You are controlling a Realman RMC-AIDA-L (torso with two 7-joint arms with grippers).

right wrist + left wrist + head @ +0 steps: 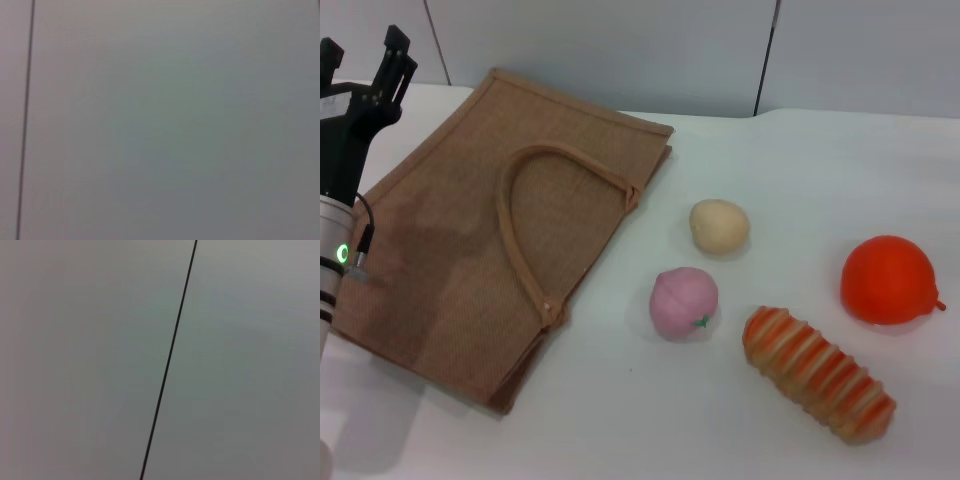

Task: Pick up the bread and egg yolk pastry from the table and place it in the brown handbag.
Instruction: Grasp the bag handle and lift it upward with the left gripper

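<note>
Black, at the far upper left of the head view: left gripper point(365, 62) on its dark wrist, raised over the table's left edge, pointing up and away, fingers point(396, 48) standing parted with a gap between them, holding nothing. Below it, silver arm segment with a small green light, running down the left edge of the frame.

Just right of that arm, filling the left half of the frame: large flat tan-brown woven jute handbag point(450, 250), lying on its side on the white table point(790, 150), mouth edge toward the centre, one long loop handle point(520, 215) resting curved on its upper face.

Right of the bag's mouth, near the middle: small pale beige-yellow rounded egg yolk pastry point(719, 226), apart from the bag and untouched. Just below and slightly left of it: pink peach-like ball with a green stem mark point(684, 302), near the pastry but not touching.

Lower right: long ridged bread loaf with orange and cream cross stripes point(817, 374), lying diagonally, upper end near the pink ball, lower end toward the bottom right corner. Above its right end, close to the right edge: round orange-red fruit point(887, 280), separate from the loaf.

Right gripper nowhere in the head view. Both wrist views filled only by a plain grey panel crossed by a thin dark seam point(170, 360).
</note>
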